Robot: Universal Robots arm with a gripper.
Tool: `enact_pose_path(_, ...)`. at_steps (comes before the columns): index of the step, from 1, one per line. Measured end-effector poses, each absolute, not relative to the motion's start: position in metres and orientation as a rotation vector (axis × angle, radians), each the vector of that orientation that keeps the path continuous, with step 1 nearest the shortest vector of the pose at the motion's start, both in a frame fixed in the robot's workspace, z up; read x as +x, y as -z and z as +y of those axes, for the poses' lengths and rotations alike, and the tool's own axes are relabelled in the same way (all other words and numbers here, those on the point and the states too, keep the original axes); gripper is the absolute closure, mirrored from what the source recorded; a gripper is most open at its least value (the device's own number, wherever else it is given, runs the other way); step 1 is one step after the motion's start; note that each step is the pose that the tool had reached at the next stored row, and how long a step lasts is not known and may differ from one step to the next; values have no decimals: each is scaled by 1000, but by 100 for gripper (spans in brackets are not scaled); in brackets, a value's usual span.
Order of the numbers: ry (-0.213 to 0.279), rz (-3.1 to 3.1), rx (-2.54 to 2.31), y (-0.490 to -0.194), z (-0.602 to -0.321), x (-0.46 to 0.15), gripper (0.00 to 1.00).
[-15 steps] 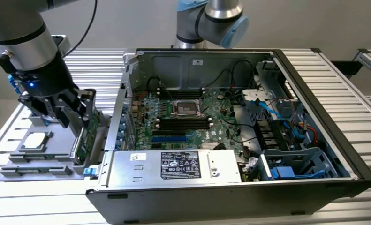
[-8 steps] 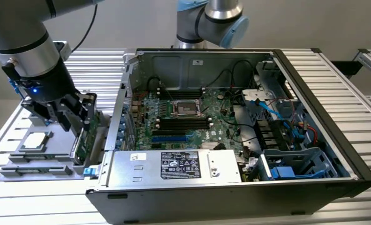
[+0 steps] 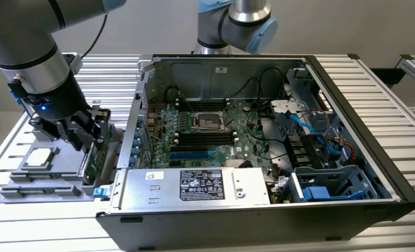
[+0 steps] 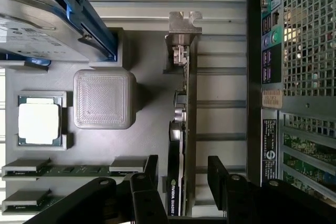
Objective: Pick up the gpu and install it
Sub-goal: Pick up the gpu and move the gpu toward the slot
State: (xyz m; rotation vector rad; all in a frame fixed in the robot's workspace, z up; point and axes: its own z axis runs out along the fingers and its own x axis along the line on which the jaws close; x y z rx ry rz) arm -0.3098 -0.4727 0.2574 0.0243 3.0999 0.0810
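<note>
The gpu (image 4: 176, 150) stood on edge in the grey tray (image 4: 147, 61) on the table (image 3: 375, 105), at nine o'clock from the open case (image 3: 193, 231) in the exterior view. The jaws straddled its long axis, spread wide and gripping nothing. The arm (image 3: 50, 79) reached down over it.

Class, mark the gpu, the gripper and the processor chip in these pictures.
gpu (image 4: 177, 129): wrist view, on the card's narrow edge.
gripper (image 4: 184, 163): wrist view, midway between its open fingertips.
processor chip (image 4: 39, 121): wrist view, on its silver lid.
</note>
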Motion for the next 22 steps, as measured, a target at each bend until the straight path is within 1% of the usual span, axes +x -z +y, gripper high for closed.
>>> enact_pose_path(5, -86, 3088, 27, -253, -471, -311, 49)
enact_pose_path(11, -113, 3080, 58, -250, -470, -314, 49)
enact_pose_path(22, -116, 3069, 154, -241, -469, -317, 49)
